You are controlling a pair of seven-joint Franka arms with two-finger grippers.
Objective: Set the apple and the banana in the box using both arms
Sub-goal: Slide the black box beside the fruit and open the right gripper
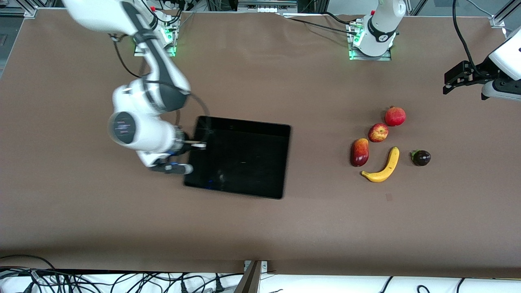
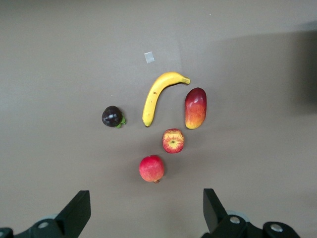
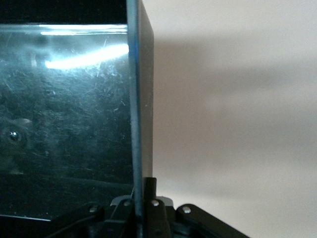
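Observation:
The black box (image 1: 244, 123) is held up in the air over the middle of the table, empty. My right gripper (image 1: 194, 144) is shut on the box's wall at the right arm's end; in the right wrist view the thin wall (image 3: 136, 99) runs between the fingers (image 3: 150, 186). The apple (image 1: 378, 132) and the banana (image 1: 384, 166) lie on the table toward the left arm's end, the banana nearer the front camera. My left gripper (image 1: 456, 81) is open and empty, up in the air over the table beside the fruit. The left wrist view shows the apple (image 2: 173, 141) and banana (image 2: 157, 96) past its fingers (image 2: 77, 213).
A uniformly red round fruit (image 1: 395, 116) lies just farther from the front camera than the apple. An oblong dark-red-and-orange fruit (image 1: 360, 152) lies beside the banana, toward the box. A small dark purple fruit (image 1: 421, 158) lies on the banana's left-arm side. Brown tabletop (image 1: 325, 228) surrounds everything.

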